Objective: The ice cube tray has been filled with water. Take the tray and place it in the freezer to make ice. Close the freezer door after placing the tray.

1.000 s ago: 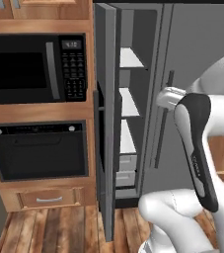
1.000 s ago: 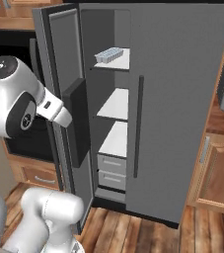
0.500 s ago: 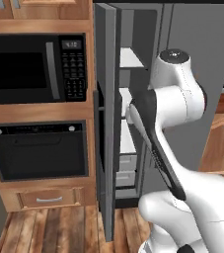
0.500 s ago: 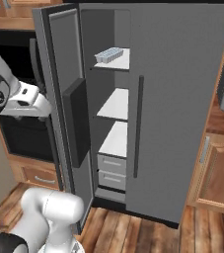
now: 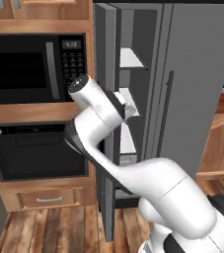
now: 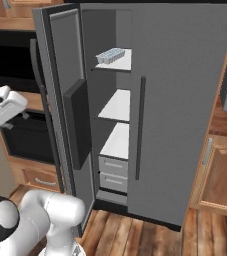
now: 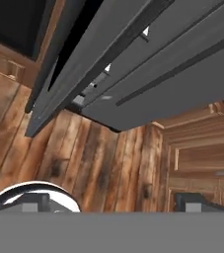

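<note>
**Tray on top freezer shelf, door open, arm beside the door**

The ice cube tray [image 6: 110, 54] lay on the top white shelf [image 6: 120, 61] inside the freezer [image 6: 185, 115], towards the shelf's left front. Its cells showed pale, though the water in them was too small to make out.

The freezer door [image 6: 65, 115] stood wide open, with its black dispenser panel [image 6: 78, 122] on the face turned into the opening and its long bar handle [image 6: 41, 107] on the outer edge. Two further shelves and two drawers [image 6: 113, 172] sat below the tray.

The arm [image 5: 103, 123] crossed in front of the door's edge, next to the microwave [image 5: 34, 66] and the wall oven [image 5: 34, 150]. The gripper [image 7: 111, 202] pointed down at the wood floor [image 7: 108, 158] beneath the door. Its two fingertips [image 7: 27, 201] barely rose into the hand view, well apart, with nothing seen between them; whether fully spread could not be told.
</note>
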